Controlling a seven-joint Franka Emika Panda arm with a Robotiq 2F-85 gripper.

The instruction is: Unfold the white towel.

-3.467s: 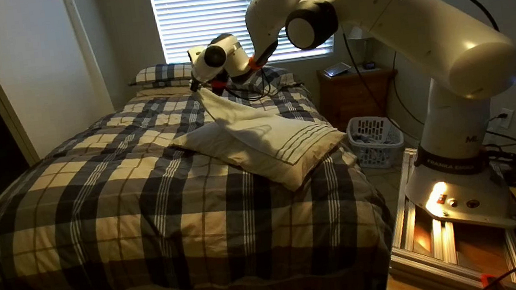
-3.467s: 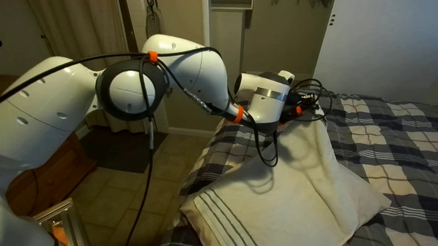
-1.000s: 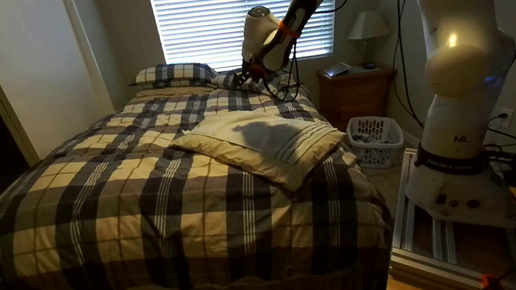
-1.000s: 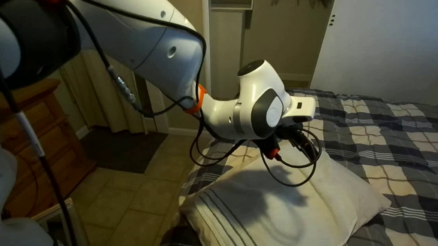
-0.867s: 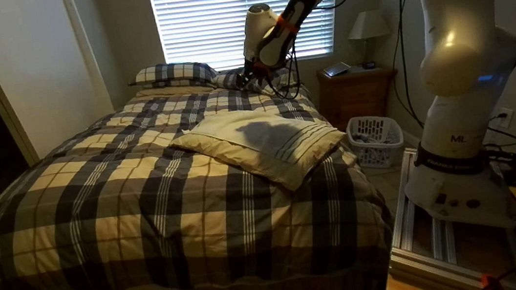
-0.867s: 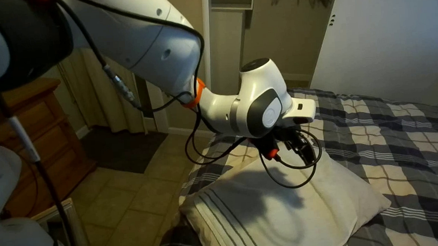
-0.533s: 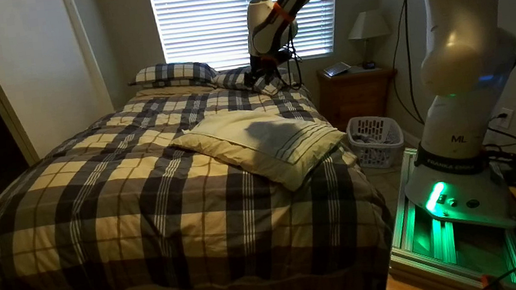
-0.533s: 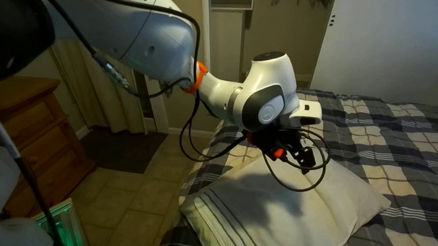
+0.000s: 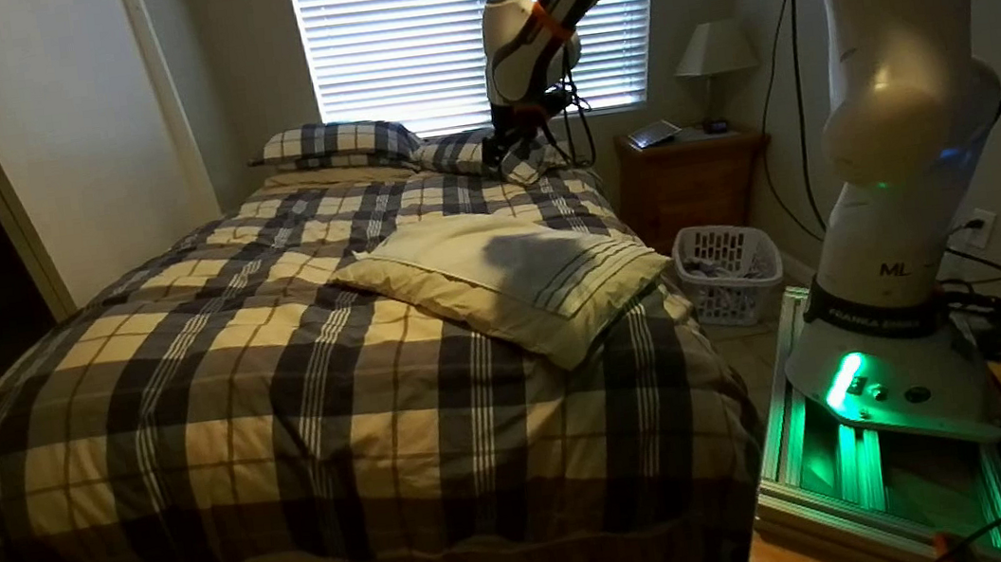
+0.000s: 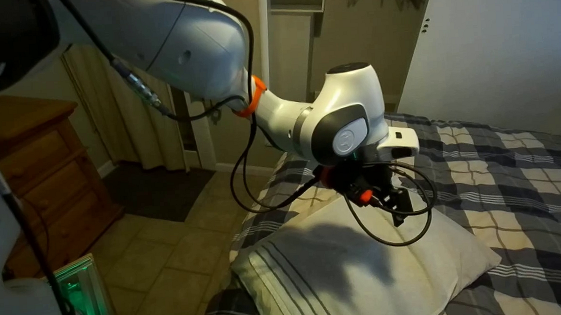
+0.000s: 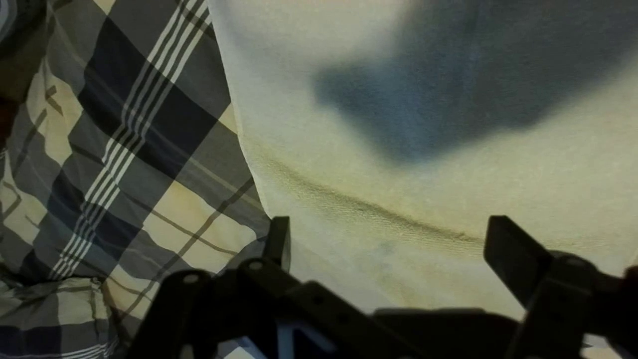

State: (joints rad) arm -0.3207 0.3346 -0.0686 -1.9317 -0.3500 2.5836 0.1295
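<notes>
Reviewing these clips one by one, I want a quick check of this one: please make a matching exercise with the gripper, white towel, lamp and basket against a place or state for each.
Things
1. gripper
2. white towel
3. lamp
4. basket

Places and states
A. on the nightstand
B. open, holding nothing
C. on the floor, slotted sides
D. dark stripes near one edge

Pairs: 1-B, 2-D, 3-A, 4-C

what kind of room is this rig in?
Most likely a bedroom: a made bed with pillows at its far end, and beside it a nightstand bearing a lamp.
</notes>
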